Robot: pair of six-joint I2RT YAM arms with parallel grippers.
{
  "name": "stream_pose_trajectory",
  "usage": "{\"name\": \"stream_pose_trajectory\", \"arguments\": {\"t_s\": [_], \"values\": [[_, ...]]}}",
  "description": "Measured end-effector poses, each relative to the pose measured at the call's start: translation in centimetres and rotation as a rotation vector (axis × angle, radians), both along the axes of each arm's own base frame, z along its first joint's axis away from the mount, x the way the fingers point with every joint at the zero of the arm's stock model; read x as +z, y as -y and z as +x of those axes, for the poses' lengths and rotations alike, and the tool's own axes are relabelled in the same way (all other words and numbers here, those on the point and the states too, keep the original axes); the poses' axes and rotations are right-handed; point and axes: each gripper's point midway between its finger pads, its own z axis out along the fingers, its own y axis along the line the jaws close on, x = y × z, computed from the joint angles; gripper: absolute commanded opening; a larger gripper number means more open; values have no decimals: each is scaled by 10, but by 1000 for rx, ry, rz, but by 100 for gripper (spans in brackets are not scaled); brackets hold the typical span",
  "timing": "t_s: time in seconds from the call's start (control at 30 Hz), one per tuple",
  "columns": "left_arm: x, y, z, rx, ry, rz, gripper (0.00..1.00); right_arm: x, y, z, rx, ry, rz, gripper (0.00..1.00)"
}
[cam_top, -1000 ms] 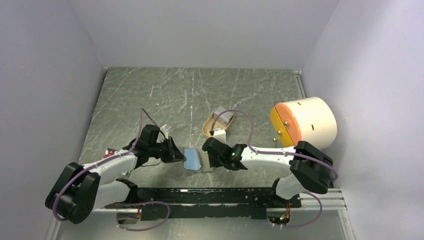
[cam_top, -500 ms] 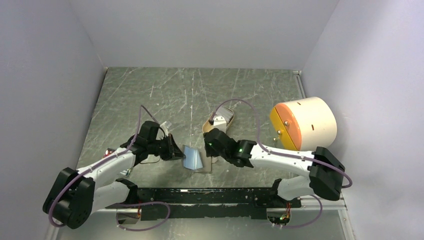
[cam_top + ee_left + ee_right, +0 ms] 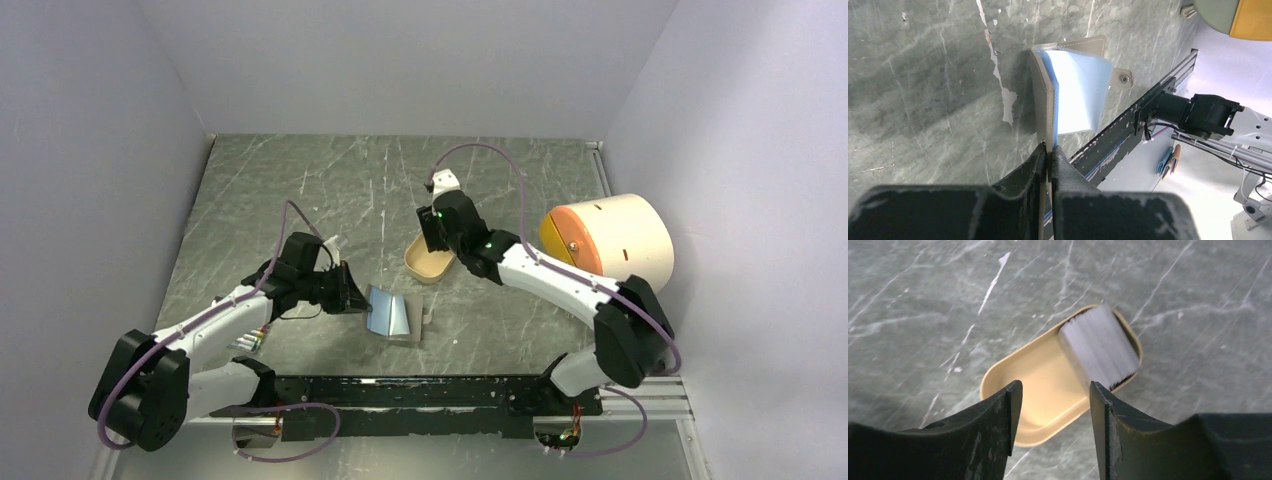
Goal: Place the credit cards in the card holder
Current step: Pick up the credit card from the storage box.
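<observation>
The card holder (image 3: 390,315) lies open on the table, grey-olive outside and light blue inside (image 3: 1078,90), its snap tab (image 3: 1122,78) pointing to the side. My left gripper (image 3: 1049,150) is shut on the edge of its raised flap and holds it upright. A stack of white credit cards (image 3: 1099,346) leans in the far end of a tan oval tray (image 3: 998,375). My right gripper (image 3: 1053,390) hovers open just above that tray with nothing between its fingers. In the top view the right gripper (image 3: 437,232) covers the cards.
A big cream cylinder with an orange face (image 3: 605,245) lies at the right, close to the right arm. A bundle of silver sticks (image 3: 250,342) lies under the left forearm. The black rail (image 3: 420,392) runs along the near edge.
My right gripper has left the card holder, swung back over the tan tray and opened wider. The left gripper has kept its hold on the flap and shifted slightly.
</observation>
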Motion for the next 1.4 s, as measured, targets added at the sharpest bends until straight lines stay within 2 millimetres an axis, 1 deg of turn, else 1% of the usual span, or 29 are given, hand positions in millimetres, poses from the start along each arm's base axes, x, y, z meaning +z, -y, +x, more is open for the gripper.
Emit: {"name": "stream_pose_trajectory", "arguments": {"t_s": [0.1,0.2,0.23,0.37,0.43,0.57,0.7,0.8,0.97,1.27,1.4], "values": [[-2,0,-1,-5,-11,1,9,-3,0,20,22,26,-75,58],[-6,-1,-5,-15,-30,12,9,-17,-1,34,55,29,-170,60],[-6,-1,-6,-15,-33,13,9,-24,-2,39,71,29,-212,61],[-7,-3,-8,-18,-42,20,9,-52,1,46,117,19,-333,65],[-8,-3,-8,-18,-44,21,9,-63,4,49,126,12,-375,67],[-8,-3,-9,-21,-47,22,9,-77,13,54,128,2,-444,72],[-7,-3,-9,-22,-42,20,9,-88,19,57,120,-1,-500,74],[-5,-3,-9,-22,-34,16,9,-92,24,59,107,-2,-532,74],[-3,-3,-9,-22,-27,13,9,-91,31,62,82,9,-568,73],[-3,-3,-9,-22,-27,13,9,-95,30,64,72,19,-582,65],[-3,-3,-9,-23,-26,13,9,-94,32,66,59,25,-589,64]]}}
